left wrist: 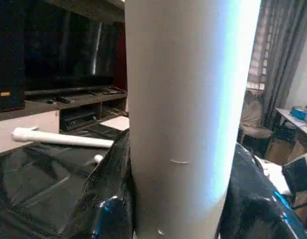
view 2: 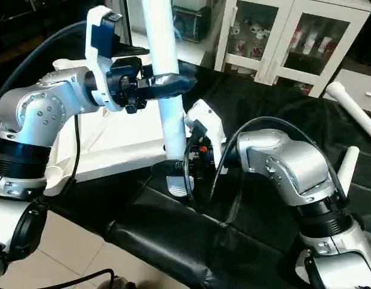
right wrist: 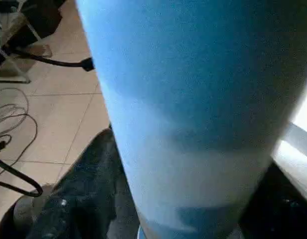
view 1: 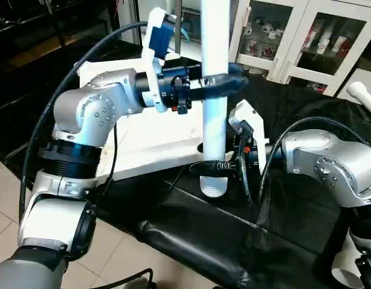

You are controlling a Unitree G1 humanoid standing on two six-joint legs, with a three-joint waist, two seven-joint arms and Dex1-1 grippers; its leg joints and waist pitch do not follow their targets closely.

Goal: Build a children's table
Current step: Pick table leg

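Tabletop [view 1: 155, 141], a white square plastic slab, lies on the black-covered table [view 1: 197, 235] near its front edge. One long white tapered tube leg [view 1: 214, 96] stands upright beside the slab's corner, threaded foot just over the cloth. The left claw [view 1: 224, 83] is clenched around the leg's middle; the right claw [view 1: 224, 167] rings its lower end, grip uncertain. Off-line lowering could miss the socket, and a loose lower hold could let the leg tilt.
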